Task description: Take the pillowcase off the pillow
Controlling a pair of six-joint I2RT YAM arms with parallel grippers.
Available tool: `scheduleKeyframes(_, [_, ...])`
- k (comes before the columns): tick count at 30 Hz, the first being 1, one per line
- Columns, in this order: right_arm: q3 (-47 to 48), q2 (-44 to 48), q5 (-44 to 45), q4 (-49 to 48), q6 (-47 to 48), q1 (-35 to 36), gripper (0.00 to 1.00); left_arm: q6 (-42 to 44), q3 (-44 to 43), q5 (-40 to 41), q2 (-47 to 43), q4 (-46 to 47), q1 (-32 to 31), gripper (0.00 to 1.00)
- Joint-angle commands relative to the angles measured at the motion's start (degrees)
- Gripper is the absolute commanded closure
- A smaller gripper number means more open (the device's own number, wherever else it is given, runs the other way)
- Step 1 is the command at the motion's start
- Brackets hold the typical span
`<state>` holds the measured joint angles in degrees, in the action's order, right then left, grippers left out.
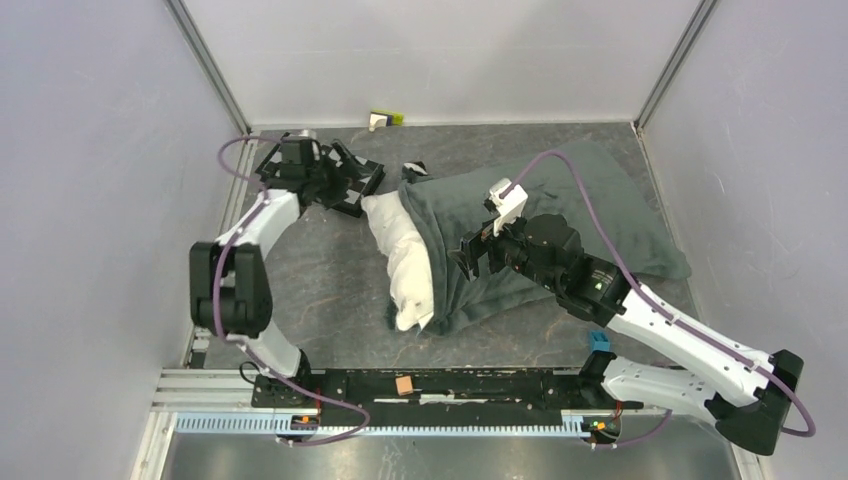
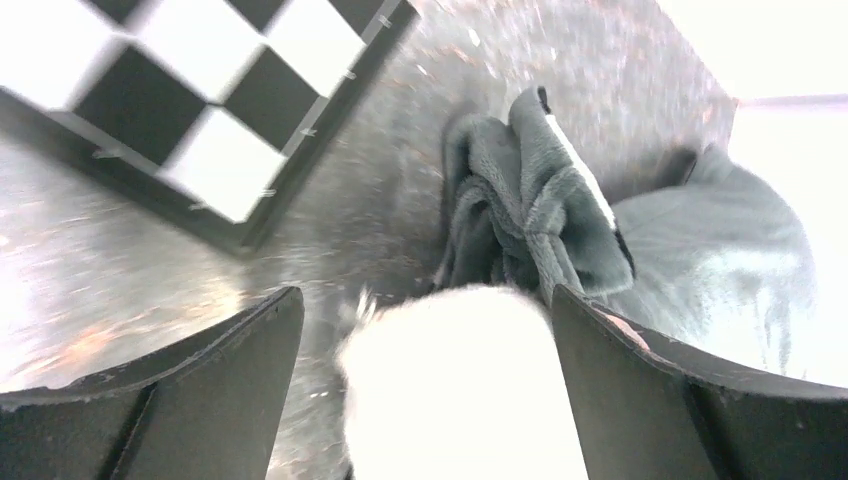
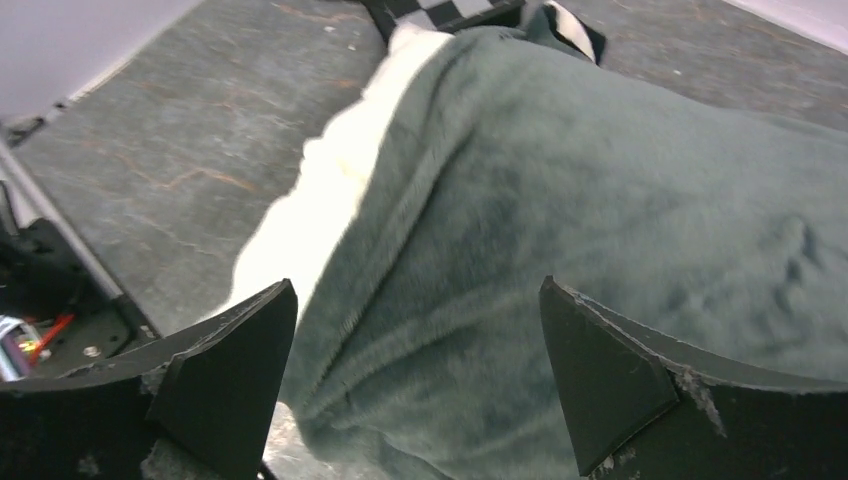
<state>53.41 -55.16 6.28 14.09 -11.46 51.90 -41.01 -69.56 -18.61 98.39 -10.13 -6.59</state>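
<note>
The pillowcase [image 1: 560, 215] lies across the middle and right of the table with its dark grey side showing. The white pillow [image 1: 405, 265] sticks out of its left opening. My left gripper [image 1: 352, 190] is open at the pillow's far corner. In the left wrist view that white corner [image 2: 455, 390] sits between the spread fingers [image 2: 235, 375], with bunched pillowcase [image 2: 530, 215] just beyond. My right gripper [image 1: 478, 262] is open and hovers over the pillowcase near its opening. In the right wrist view grey fabric [image 3: 560, 230] fills the gap between the jaws, and the pillow [image 3: 305, 205] shows at left.
A flat black-and-white checkerboard [image 1: 350, 180] lies at the back left under my left gripper, and it also shows in the left wrist view [image 2: 190, 100]. A small yellow-green object [image 1: 385, 119] sits by the back wall. A blue block [image 1: 598, 342] and an orange block [image 1: 404, 385] sit near the arm bases.
</note>
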Motion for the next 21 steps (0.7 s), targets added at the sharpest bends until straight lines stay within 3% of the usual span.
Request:
scheduleKeyframes(1, [0.2, -0.8, 6.8, 1.3, 2.3, 0.0, 0.02, -1.1, 3.9, 7.9, -12.2, -2.2, 1.6, 0.00])
scheduleKeyframes(6, [-2.2, 1.2, 9.1, -0.9, 2.0, 0.0, 0.02, -5.4, 8.0, 21.2, -24.2, -12.8, 3.4, 0.00])
scheduleKeyframes(11, [-2.2, 0.3, 11.3, -0.6, 1.1, 0.0, 0.02, -10.2, 20.3, 6.7, -35.6, -5.9, 3.8, 0.00])
scheduleKeyframes(16, [1.1, -4.1, 6.1, 0.7, 1.4, 0.3, 0.02, -15.8, 34.2, -9.3, -44.6, 4.1, 3.3, 0.00])
scheduleKeyframes(18, [3.1, -6.3, 5.4, 1.2, 1.7, 0.9, 0.02, -18.1, 37.9, -11.8, -47.6, 6.2, 1.6, 0.00])
scheduleKeyframes(21, [4.9, -9.2, 5.2, 0.4, 1.8, 2.6, 0.02, -19.3, 40.0, -8.9, -50.4, 6.6, -5.0, 0.00])
